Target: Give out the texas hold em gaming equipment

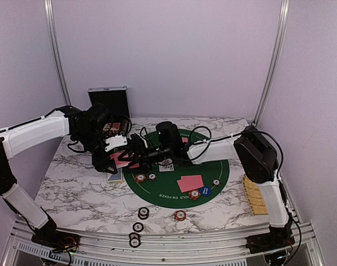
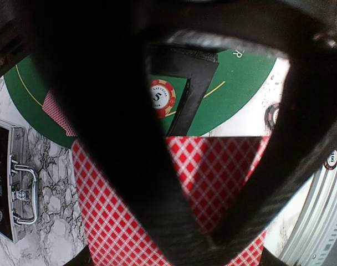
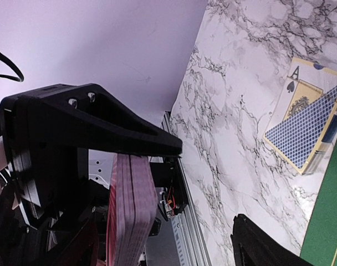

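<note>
Red-checked card deck (image 2: 218,177); striped-edge chip (image 2: 162,97)

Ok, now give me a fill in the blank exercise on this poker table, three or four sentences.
1. The left gripper is shut on a deck whose back is checked white and ____.
2. The chip beyond that deck shows the number ____.
3. The right gripper is ____.
4. The round mat is ____.
Missing words: red; 5; open; green.
</note>
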Controlling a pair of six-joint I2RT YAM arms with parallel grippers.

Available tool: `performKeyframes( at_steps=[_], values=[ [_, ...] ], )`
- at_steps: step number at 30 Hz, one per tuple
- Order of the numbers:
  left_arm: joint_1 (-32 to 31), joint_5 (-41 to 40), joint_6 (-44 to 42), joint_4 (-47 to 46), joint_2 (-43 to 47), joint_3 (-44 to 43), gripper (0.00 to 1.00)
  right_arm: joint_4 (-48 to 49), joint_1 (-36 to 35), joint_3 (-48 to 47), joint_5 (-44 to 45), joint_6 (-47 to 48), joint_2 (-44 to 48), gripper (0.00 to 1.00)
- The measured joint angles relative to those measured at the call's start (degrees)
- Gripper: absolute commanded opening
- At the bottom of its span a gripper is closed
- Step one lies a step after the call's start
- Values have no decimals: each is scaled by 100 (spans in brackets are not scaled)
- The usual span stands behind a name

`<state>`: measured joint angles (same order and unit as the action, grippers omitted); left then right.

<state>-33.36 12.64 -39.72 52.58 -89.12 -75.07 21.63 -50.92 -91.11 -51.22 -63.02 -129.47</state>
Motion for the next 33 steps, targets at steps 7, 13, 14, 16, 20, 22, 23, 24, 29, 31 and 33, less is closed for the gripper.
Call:
performKeyframes(
  at_steps=[7,13,14,16,20,22,23,24,29,31,33],
  values=[
    [-2,42,0,0,-13,-42,0,-144,-33,-507,-9,-9,-339,80],
    [-15,42,0,4,-28,-85,0,-490,-31,-664,11,199,-380,79],
    [-20,39,0,11,-42,-85,0,-533,-20,-664,11,245,-380,78],
    [-22,37,0,13,-66,-85,0,-584,13,-649,17,348,-369,73],
    [-28,33,-4,46,-98,-85,0,-603,74,-415,20,494,-192,63],
    [-26,35,-7,46,-98,-85,0,-627,125,-267,26,551,-59,61],
    [-26,37,-7,44,-98,-85,0,-654,162,-181,33,588,28,60],
    [-26,37,-7,42,-98,-85,0,-680,177,-129,35,612,79,60],
    [-26,37,-9,42,-98,-85,0,-763,256,114,44,673,256,57],
    [-26,37,-9,42,-98,-85,0,-752,264,186,42,669,310,56],
    [-26,37,-9,42,-98,-85,0,-721,262,240,42,649,361,55]
  ],
)
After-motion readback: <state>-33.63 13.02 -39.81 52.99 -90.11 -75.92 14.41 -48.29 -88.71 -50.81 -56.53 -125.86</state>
